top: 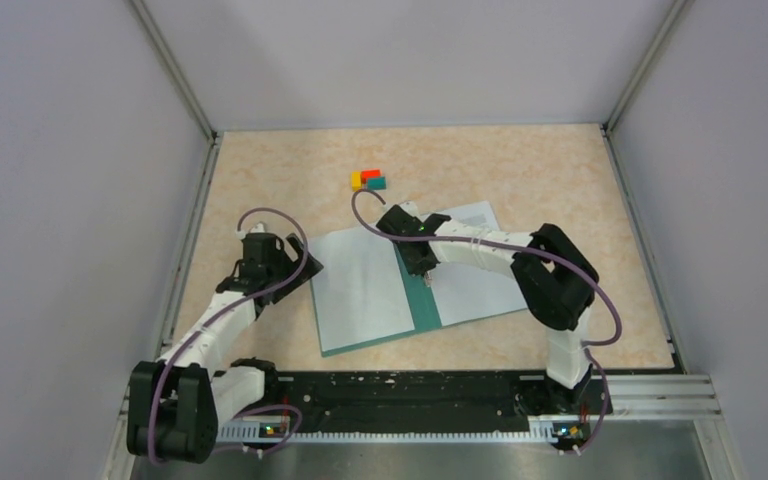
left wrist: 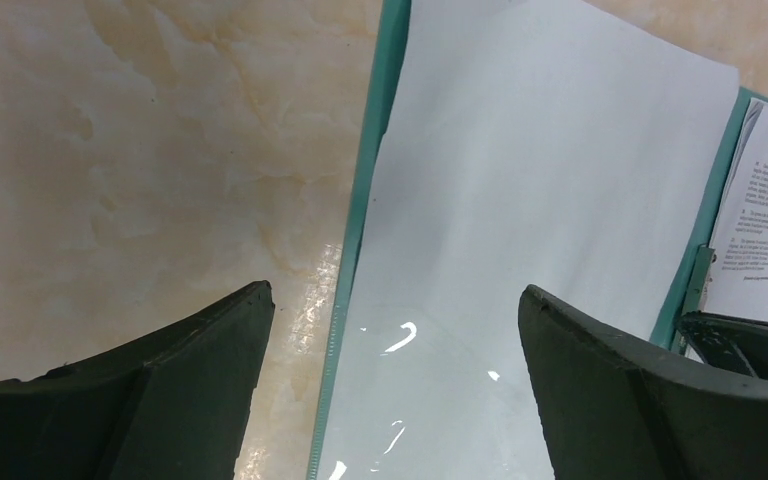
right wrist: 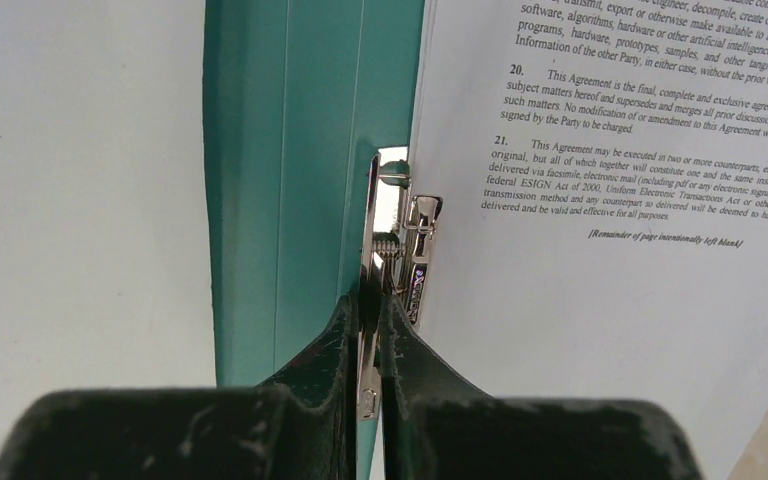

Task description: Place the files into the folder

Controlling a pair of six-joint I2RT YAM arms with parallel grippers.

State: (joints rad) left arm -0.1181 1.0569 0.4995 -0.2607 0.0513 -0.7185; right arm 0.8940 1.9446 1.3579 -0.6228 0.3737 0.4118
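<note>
My left gripper (left wrist: 395, 300) hangs over the left edge of the folder (left wrist: 365, 200). Its fingers are spread wide and hold nothing. I think it waits there so it can press the cover flat if the folder slides.

The folder lies open on the table (top: 260, 170). On the folder's left half lies a blank sheet (top: 360, 285). It is shiny near the bottom, maybe under clear plastic; I cannot tell.

In the middle of the folder, by the spine, my right gripper (right wrist: 370, 310) is squeezed tight on the metal clip (right wrist: 400, 250), pinching its thin lever. I guess this grip is for lifting the clip so paper can slip under.

On the folder's right half lies the printed sheet (right wrist: 610, 200), one of the files. Its edge is right at the clip. I cannot tell if it is tucked under.

Behind the folder sit small colored blocks (top: 368, 180), not part of my job.
</note>
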